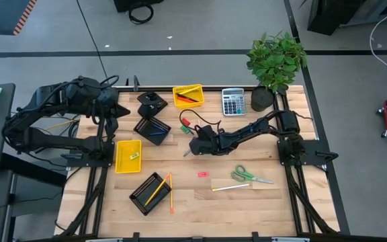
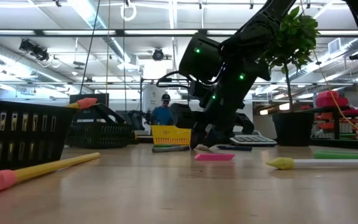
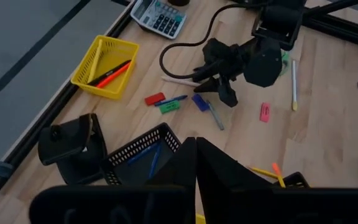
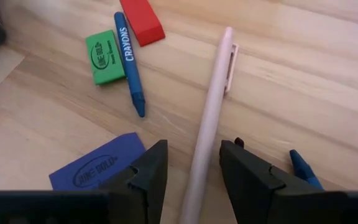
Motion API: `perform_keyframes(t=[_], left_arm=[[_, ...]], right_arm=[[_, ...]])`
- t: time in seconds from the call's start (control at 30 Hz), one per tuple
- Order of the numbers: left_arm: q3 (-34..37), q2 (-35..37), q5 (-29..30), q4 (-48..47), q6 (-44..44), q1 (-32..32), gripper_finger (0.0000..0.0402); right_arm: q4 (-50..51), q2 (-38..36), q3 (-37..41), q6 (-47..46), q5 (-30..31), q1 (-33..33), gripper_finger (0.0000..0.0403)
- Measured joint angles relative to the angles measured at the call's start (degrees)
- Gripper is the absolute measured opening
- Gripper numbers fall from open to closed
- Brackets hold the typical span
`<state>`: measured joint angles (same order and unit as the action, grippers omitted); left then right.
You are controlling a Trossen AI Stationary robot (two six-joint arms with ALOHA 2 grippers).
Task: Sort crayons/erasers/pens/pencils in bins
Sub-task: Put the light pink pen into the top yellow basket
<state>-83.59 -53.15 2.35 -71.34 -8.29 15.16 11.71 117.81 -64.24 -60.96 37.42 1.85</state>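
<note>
My right gripper (image 4: 193, 163) straddles a pale pen (image 4: 211, 106) flat on the wooden table (image 4: 303, 74); blue crayon (image 4: 130, 62), green eraser (image 4: 103, 57), red eraser (image 4: 142, 20) lie just beyond it.

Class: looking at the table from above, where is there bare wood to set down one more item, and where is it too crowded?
Free: the wood between the yellow bin with an eraser and the right gripper, and the strip between the calculator and the scissors. Crowded: around the right gripper, where a green eraser, blue crayon and pale pen lie close.

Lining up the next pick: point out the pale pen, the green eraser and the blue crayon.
Pale pen (image 4: 211, 106), right wrist view, mid barrel.
Green eraser (image 4: 102, 57), right wrist view, centre of its printed face.
Blue crayon (image 4: 130, 62), right wrist view, on its label.
</note>
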Motion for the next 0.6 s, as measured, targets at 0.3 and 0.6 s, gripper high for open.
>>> perform_keyframes(t=[0.3,0.6], left_arm=[[0.0,-0.4,0.0,0.0,0.0,0.0,0.0025],[0.0,-1.0,0.5,0.5,0.0,0.0,0.0014]], right_arm=[[-1.6,3.3,0.3,-4.5,7.9,3.5,0.0123],[-2.4,5.4,0.5,-8.7,12.9,5.1,0.0052]])
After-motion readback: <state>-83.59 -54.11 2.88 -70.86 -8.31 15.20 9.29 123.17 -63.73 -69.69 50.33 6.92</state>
